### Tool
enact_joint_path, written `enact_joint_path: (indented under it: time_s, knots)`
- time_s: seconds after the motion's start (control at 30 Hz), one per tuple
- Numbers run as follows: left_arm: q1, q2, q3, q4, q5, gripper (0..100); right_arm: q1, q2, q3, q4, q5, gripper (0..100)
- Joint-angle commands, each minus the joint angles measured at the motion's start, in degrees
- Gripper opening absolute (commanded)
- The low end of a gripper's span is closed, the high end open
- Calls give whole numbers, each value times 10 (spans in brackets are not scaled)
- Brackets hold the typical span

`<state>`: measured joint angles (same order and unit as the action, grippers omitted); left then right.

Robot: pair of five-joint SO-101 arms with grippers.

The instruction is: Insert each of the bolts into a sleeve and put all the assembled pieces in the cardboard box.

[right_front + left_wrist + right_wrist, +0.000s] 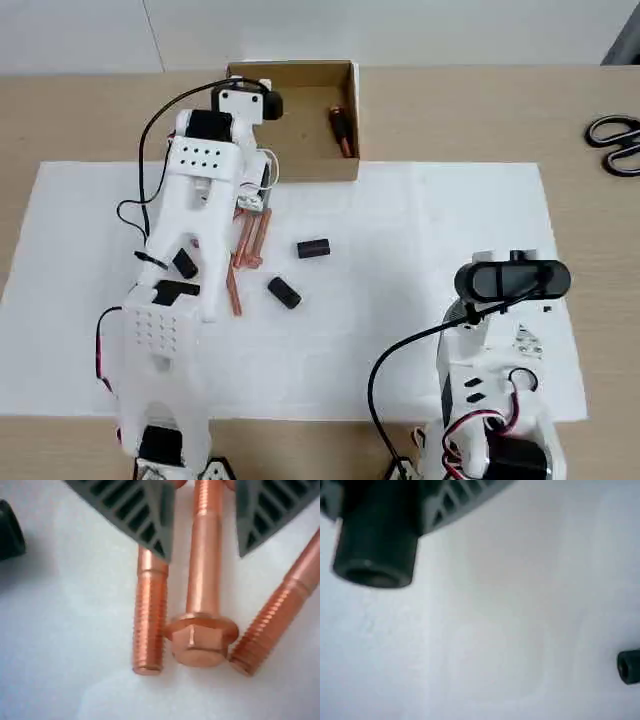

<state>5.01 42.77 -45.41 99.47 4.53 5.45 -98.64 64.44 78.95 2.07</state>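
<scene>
Copper bolts [250,240] lie packed together on the white sheet [420,300], so the left tool [202,554], open astride the middle bolt [202,590], could catch or drag a neighbour [150,615] on closing, while the right tool [385,500] clamps a black sleeve [375,545].

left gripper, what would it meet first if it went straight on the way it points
Probably the middle copper bolt, whose shank lies between the open fingers of the left gripper, with the white sheet beneath; depth is unclear.
</scene>
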Motion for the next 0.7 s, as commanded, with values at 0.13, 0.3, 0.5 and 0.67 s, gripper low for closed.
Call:
enact_joint_path:
  time_s: [0.13,0.3,0.5,0.67]
  knots:
    - [3,-4,0,5,1,77,3,-4,-4,2,2,3]
    - [5,-1,13,5,2,77,3,-4,-4,2,2,3]
    - [7,40,23,0,2,77,3,-4,-4,2,2,3]
    - [7,59,23,-37,2,77,3,-4,-4,2,2,3]
